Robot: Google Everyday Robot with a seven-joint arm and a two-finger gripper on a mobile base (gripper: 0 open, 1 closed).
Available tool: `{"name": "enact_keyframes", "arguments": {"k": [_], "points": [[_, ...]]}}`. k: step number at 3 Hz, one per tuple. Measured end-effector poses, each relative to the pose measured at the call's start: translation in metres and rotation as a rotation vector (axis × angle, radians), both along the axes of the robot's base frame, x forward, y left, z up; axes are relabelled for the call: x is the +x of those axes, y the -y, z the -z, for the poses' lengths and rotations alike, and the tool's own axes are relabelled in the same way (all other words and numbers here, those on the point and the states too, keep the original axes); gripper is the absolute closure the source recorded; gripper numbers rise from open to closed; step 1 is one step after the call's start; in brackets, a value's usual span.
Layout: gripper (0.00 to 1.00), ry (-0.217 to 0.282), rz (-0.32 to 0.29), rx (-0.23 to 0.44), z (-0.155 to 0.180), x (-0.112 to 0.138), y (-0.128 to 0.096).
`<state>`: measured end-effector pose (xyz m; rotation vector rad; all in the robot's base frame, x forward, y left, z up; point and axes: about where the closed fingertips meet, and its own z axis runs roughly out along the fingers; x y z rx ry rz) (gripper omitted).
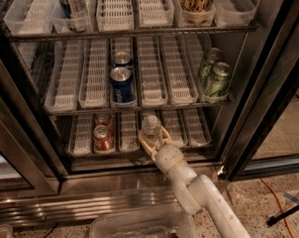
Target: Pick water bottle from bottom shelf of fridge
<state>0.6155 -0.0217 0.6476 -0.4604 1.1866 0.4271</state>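
So the bottle (151, 124) is held just above the front of the bottom shelf (191, 129), in a lane about mid-rack, cap up and looking upright. The gripper (152, 137) has reached in from below and in front, and it's got a finger on each side of the bottle's lower half. Looks to me like it's pinching the bottle rather than just hanging around it.

Two red cans (103, 137) are a couple of lanes to the left, well apart from the bottle, so I doubt they're in danger.

What I'd worry about:
- The grip is low on a thin ribbed bottle. If it squeezes soft plastic there, the top could tip forward or back as it lifts.
- The rack above (139, 109) is not far over the cap. Lift straight up too much and the cap knocks the wire, maybe twisting the bottle out of the grip.
- The lane walls hug the base, so dragging sideways could snag it.
- The arm (189, 190) comes in over the fridge (268, 88) sill, so pulling out at a bad angle might bump that edge.

Blue cans (122, 85) and green cans (218, 79) up a shelf look safely out of it.
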Motion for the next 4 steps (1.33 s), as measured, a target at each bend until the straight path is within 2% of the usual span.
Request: {"name": "enact_keyframes", "arguments": {"k": [2,4], "points": [[1.00,0.003,-0.103,-0.079,-0.013,-0.022,0.004],[1.00,-0.038,-0.304,-0.222,-0.029,-0.046,0.005]]}}
